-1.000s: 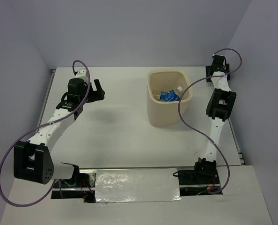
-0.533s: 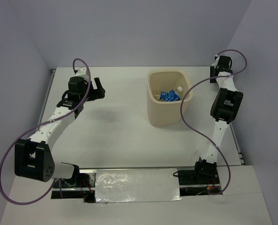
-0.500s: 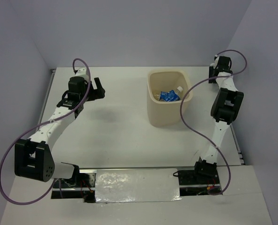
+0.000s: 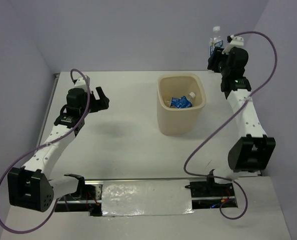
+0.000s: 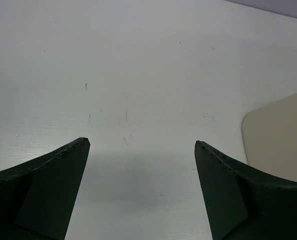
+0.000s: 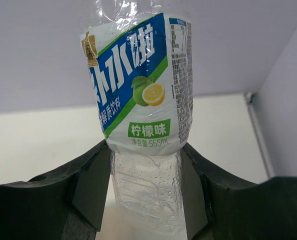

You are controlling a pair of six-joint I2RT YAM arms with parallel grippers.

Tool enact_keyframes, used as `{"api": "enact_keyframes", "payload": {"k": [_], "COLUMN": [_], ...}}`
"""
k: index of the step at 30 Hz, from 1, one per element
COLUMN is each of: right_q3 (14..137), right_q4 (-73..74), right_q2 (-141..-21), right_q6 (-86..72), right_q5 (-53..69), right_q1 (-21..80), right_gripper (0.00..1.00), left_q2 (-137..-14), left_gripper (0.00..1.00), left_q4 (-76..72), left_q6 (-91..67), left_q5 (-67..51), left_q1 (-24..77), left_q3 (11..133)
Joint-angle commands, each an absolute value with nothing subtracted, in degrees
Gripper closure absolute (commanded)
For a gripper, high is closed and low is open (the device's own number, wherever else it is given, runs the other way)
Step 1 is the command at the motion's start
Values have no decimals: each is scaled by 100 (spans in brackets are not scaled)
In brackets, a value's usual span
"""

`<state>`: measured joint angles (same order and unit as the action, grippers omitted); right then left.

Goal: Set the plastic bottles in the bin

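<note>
On the table the bin stands unmoved, with bottles inside. The right gripper has lifted from the far right corner, jaws clamped on a blue-labelled bottle held upright in the air beyond the bin. The left gripper, shifted slightly, gapes wide.

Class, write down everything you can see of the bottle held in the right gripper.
The bottle is clear, thin plastic with a white cap and a blue, green and white label picturing a lemon and a lime. Its clear lower body looks speckled with droplets. It stands roughly upright, cap up, lifted off the table near the far right corner, apart from the bin. Only the right gripper touches it, shut on the lower body.
</note>
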<state>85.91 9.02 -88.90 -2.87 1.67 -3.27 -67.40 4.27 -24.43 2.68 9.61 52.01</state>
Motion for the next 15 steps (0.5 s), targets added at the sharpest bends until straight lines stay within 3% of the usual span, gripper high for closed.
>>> {"api": "enact_keyframes", "payload": {"k": [1, 5, 9, 14, 15], "right_q3": [8385, 8420, 8254, 7015, 6892], "right_q4": [238, 623, 1299, 1248, 1318], "right_q2": [-8133, -7656, -7209, -6689, -6610], "right_q6": [-608, -97, -649, -1457, -1494], "right_q5": [-429, -756, -1081, -335, -299], "right_q1": [-98, 790, 1309, 1617, 1643], "right_gripper": [67, 64, 54, 47, 40], "left_q2": [-6426, -6311, -6258, -6302, -6293], "left_gripper": [1, 1, 1, 1, 1], "left_q4": [290, 413, 483, 668, 677], "left_q6": [-2558, -2601, -2777, -2725, -2725], "left_q5": [97, 184, 518, 685, 703], "left_q1": [932, 932, 940, 940, 932], "left_q3": [5002, 4887, 4773, 4852, 4834]}}
